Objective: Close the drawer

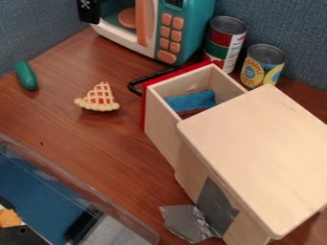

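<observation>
Still open: the drawer stands out from its cabinet

The drawer is seen at the centre, drawn out of the upper-left side of a pale wooden cabinet. Its red front is turned toward the upper left and is fitted with a black handle. Inside, a blue soft-looking piece is held, with something brownish partly covered beside it. Whether the pincer is open, closed or gripping anything cannot be told.

On the cabinet's side a dark grey patch is seen, and near its foot a crumpled silver sheet is spread on the brown counter. Behind the drawer, two cans are stood upright near each other: a red and green one and a yellow and blue one. To their left a teal toy microwave is placed, with orange buttons and an orange handle; a round orange piece is seen within. By its left side a black piece with white marks is cut off by the top edge.

Left of the drawer, a toy pie slice is laid, and farther left a green oblong thing. At the lower left, a blue surface is seen through a clear sheet.
</observation>
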Controlling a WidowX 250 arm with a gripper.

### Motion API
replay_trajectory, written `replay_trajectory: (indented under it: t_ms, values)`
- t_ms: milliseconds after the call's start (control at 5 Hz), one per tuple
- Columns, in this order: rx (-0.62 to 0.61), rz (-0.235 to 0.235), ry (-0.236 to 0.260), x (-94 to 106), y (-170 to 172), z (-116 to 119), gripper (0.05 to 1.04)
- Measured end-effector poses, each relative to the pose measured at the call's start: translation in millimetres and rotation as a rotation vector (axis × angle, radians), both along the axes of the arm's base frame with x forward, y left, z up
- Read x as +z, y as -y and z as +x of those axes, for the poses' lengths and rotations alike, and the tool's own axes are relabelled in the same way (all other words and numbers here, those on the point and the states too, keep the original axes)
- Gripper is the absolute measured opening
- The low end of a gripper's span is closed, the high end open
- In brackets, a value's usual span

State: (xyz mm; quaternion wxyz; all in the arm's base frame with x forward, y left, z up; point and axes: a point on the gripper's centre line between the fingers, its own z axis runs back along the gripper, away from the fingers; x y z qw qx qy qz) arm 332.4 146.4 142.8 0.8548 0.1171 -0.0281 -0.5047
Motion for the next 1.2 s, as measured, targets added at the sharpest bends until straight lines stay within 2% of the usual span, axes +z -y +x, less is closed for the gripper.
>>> replay_trajectory:
  t_ms: [200, 400, 600, 800, 1000, 1200]
  values:
    - [-0.012, -0.020, -0.025, -12.2, 0.4, 1.4, 0.999]
    - [-0.147, -0.015, 0.084, -6.8, -40.0, 26.5, 0.999]
    - [-0.296, 0.002, 0.164, 3.7, -57.3, 36.8, 0.999]
    - [-0.430, 0.015, 0.181, -5.2, -55.2, 45.9, 0.999]
    - [-0.539, 0.018, 0.111, -25.2, -49.1, 34.9, 0.999]
    - [-0.613, 0.046, 0.027, -40.5, -31.2, 20.9, 0.999]
